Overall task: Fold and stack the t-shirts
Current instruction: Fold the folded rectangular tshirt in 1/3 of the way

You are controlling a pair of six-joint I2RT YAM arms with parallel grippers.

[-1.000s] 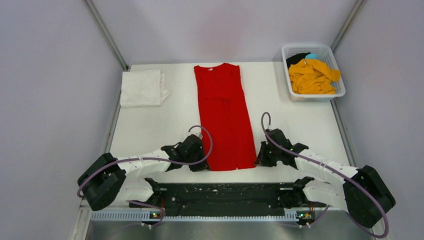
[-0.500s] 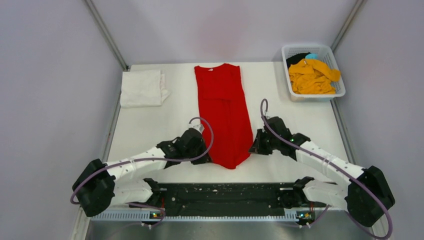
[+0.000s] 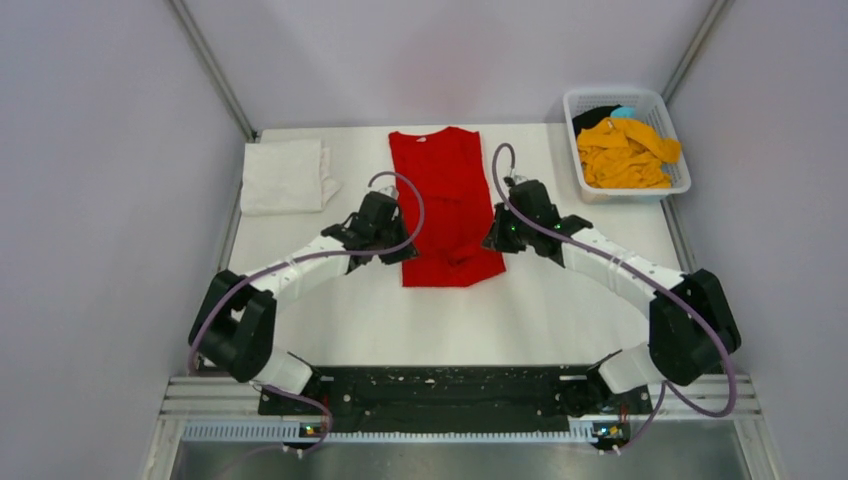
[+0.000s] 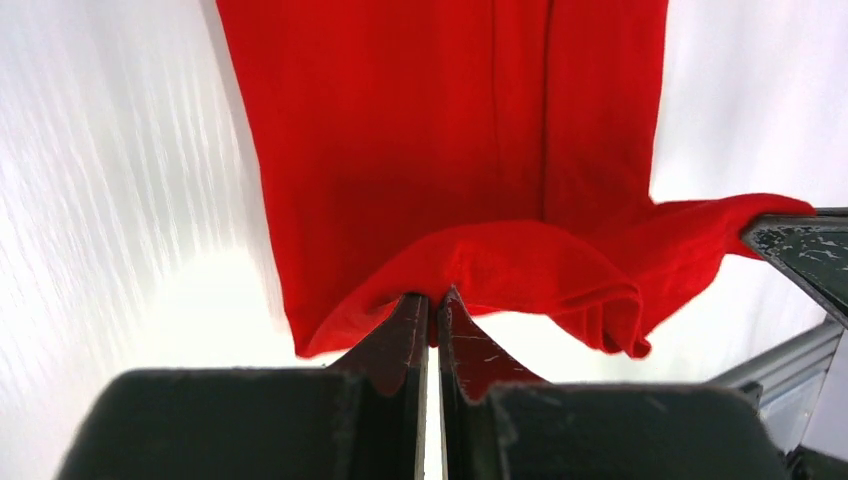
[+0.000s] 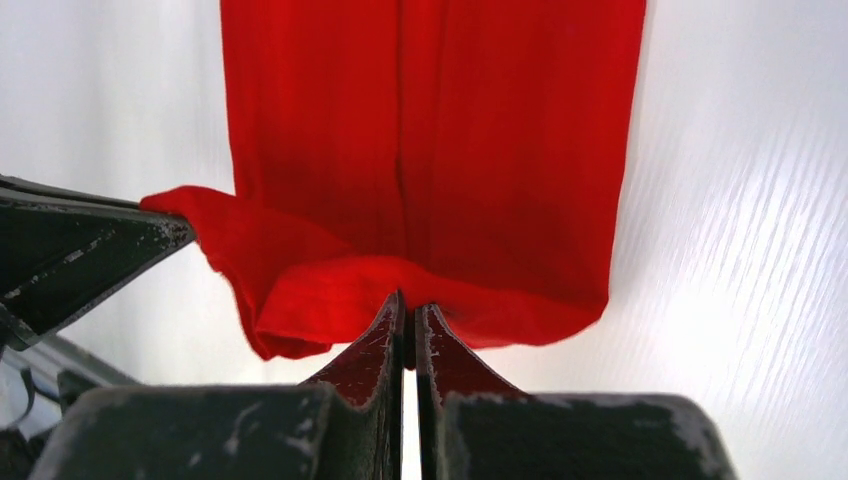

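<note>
Along the near edge, a black mounting rail (image 3: 440,385) carries both arm bases. Beyond it a broad band of bare white table (image 3: 450,320) runs across the full width, up to the folded edge of the red t-shirt (image 3: 447,200).

At mid-table, the left gripper (image 3: 398,248) and right gripper (image 3: 494,240) face each other across the shirt, one at each side. The left wrist view shows the left gripper (image 4: 432,308) with fingers pressed together on the red hem (image 4: 500,265). The right wrist view shows the right gripper (image 5: 408,305) likewise clamped on the hem. The cloth between the two grips sags in a shallow, wrinkled arc above the flat layer of the shirt (image 5: 430,130). Each wrist view also catches the opposite gripper's dark finger at the frame edge.

The shirt lies lengthwise on the table centre, collar toward the far edge, with its lower part doubled over the upper part. Bare table flanks it on both sides.

At the far left corner a white t-shirt (image 3: 285,175) lies folded into a flat rectangle, well apart from the red one. At the far right corner stands a white plastic lattice basket (image 3: 636,192) close to the right table edge. It holds a crumpled orange-yellow t-shirt (image 3: 625,155), with a black t-shirt (image 3: 595,116) behind it. Grey enclosure walls (image 3: 100,150) bound the table on the left, right and far sides.

The shirts are soft, matte knit; the table surface is smooth and faintly ribbed.
</note>
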